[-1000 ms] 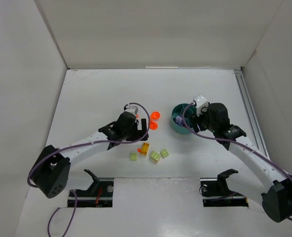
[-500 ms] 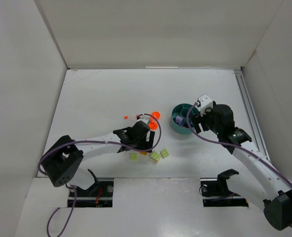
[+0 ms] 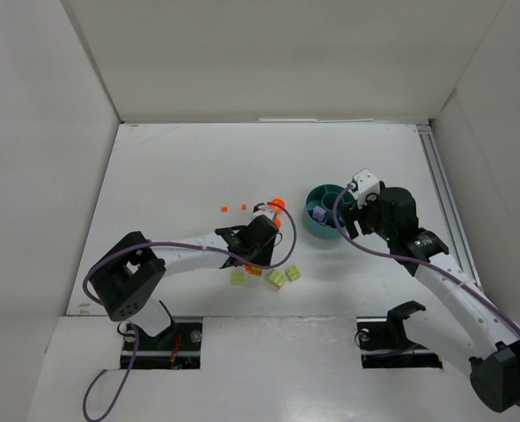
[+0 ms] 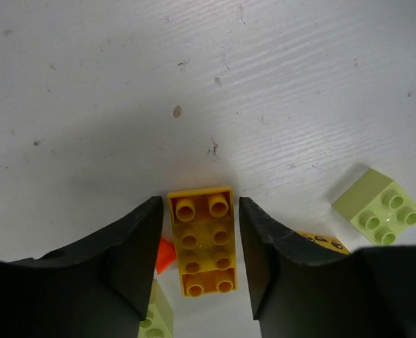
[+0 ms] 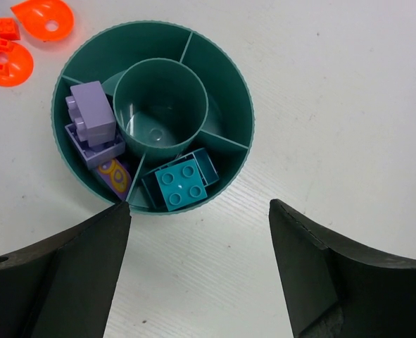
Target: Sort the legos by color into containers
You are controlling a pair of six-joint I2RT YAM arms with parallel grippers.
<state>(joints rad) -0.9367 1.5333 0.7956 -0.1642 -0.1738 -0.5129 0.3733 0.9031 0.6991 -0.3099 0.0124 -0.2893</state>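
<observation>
1. The jaws should be closed squarely on the long sides of the yellow-orange brick, without the red-orange bit just beside it being pinched.
2. That brick lies flat on the table, bracketed by the left gripper, whose jaws stand barely wider than it; nothing is gripped yet.
3. The right gripper is held wide apart and empty over the teal dish, well apart from that brick.

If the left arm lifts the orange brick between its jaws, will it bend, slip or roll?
The brick looks like hard moulded plastic, so it will probably stay stiff. Its smooth flat sides may slip unless the jaws squeeze squarely. It lies flat, studs up, so a push should slide it, not roll it.
</observation>
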